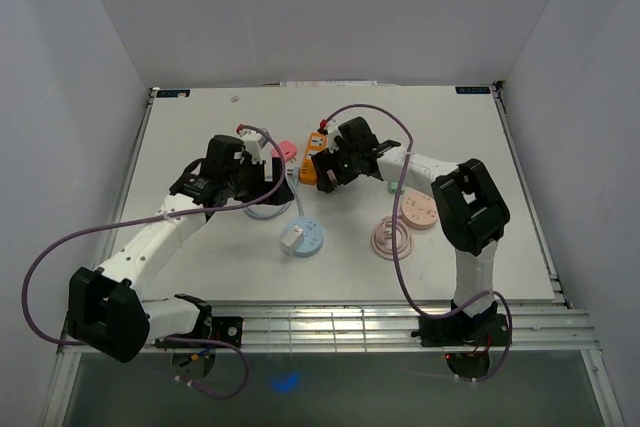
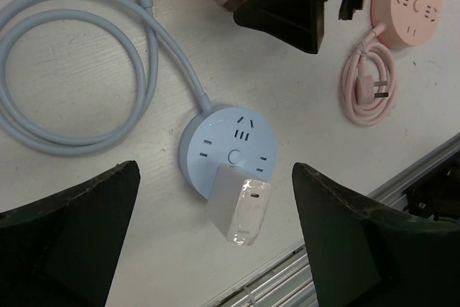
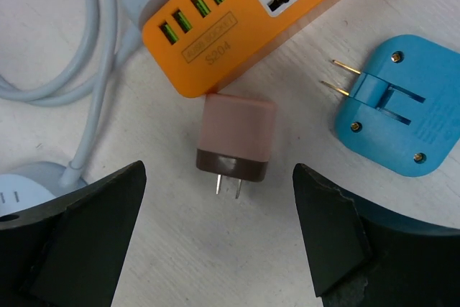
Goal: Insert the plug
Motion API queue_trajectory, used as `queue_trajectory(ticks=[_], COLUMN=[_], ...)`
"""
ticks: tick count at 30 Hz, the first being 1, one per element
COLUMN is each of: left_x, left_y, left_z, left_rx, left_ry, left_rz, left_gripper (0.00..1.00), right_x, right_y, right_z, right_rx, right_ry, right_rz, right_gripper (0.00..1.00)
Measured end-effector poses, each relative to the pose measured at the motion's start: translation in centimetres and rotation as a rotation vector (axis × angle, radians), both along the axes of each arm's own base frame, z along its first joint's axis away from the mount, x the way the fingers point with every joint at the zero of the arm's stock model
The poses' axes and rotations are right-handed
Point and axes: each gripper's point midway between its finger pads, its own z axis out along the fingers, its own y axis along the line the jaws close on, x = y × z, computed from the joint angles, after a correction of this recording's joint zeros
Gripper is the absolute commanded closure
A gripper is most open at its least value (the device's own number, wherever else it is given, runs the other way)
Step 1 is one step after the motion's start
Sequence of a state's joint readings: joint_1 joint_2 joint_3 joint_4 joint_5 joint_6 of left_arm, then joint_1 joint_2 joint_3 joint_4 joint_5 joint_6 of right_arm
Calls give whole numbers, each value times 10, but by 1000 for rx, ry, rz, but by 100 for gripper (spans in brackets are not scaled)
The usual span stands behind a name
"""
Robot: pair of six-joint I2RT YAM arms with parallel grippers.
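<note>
A pink plug with a brown face lies flat on the table, its two prongs pointing toward my right gripper. That gripper is open and empty, hovering above the plug with a finger on either side. The orange power strip lies just beyond the plug. A round light-blue socket has a white charger standing plugged in its near side. My left gripper is open and empty above it. In the top view the left gripper and right gripper hover close together.
A blue adapter with two prongs lies right of the pink plug. The blue socket's cable loops to the left. A round pink socket and its coiled pink cable lie to the right. A metal rail edges the table front.
</note>
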State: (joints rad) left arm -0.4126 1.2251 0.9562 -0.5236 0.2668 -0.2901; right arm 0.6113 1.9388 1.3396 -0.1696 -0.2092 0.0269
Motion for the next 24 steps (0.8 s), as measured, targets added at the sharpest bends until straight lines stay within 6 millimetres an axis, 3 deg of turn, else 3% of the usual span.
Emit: queue_trajectory(ticks=[6,14,18,21,24], left_x=[0,3,2,1,-1], left_y=[6,13,12,8,7], left_z=[12,16,16,11,11], left_rx=[-73,-106,-126,-136,-139], left_ry=[8,21,37,64,64], left_rz=[18,33,28,11,-10], left_gripper=[2,2,3,4,3], right_x=[9,12,11,5,-14], right_y=[2,-1,-1,-1,-6], right_z=[-19,-35,-35,-35,-30], right_rx=[-93,-170,-173,-151,-124], right_ry=[3,3,-5,-13,-1], right_rz=[-4,2,16,38,66], right_gripper=[18,45,51,53,54])
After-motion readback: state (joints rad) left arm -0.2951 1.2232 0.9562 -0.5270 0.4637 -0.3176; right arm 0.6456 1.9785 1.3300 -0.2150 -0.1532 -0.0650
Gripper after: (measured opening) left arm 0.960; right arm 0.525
